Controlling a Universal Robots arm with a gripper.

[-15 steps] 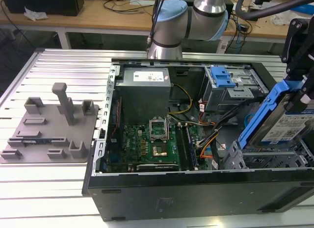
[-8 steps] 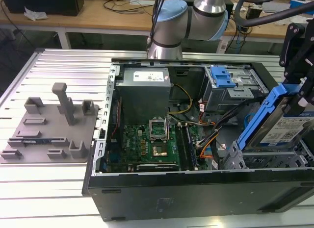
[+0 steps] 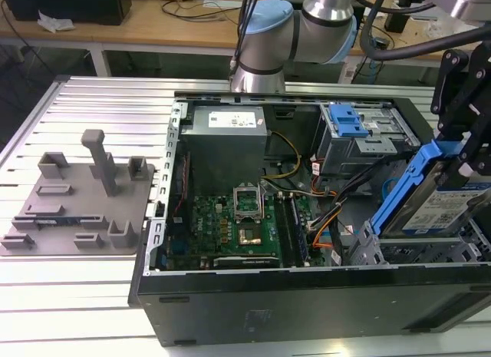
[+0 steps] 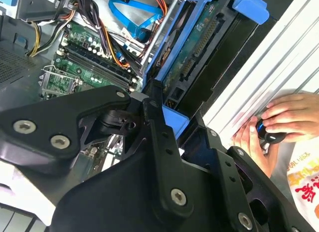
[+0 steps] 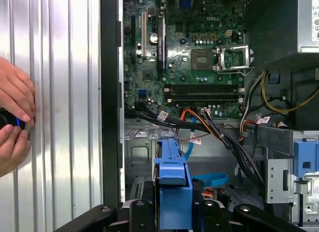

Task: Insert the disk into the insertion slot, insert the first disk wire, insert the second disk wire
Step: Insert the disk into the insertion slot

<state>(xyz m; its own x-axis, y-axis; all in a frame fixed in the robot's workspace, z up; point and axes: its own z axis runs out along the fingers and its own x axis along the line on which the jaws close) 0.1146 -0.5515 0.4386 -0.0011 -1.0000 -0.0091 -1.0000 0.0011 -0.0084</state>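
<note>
My gripper (image 3: 462, 161) is shut on the disk (image 3: 434, 209), a silver drive with a white label in a bright blue carrier. It holds the disk tilted on edge at the exterior view's right, just above the insertion slot (image 3: 418, 253), a grey perforated bay in the open computer case. In the first wrist view the blue carrier (image 5: 172, 184) sits between the black fingers (image 5: 137, 212), over the grey bay floor (image 5: 141, 153). The second wrist view shows the disk's underside (image 4: 199, 40). The first disk wire (image 5: 211, 180), a flat blue loop, lies in the case beside the bay; its loop (image 4: 130, 13) shows in the second wrist view too.
Inside the case are a grey power supply (image 3: 226, 142), a motherboard (image 3: 238, 219), a tall cage with a blue latch (image 3: 354, 130), and yellow-and-black wires (image 3: 290, 153). A grey fixture plate (image 3: 77, 196) lies at the exterior view's left. A person's hands (image 5: 12, 119) hold a small dark object on the table.
</note>
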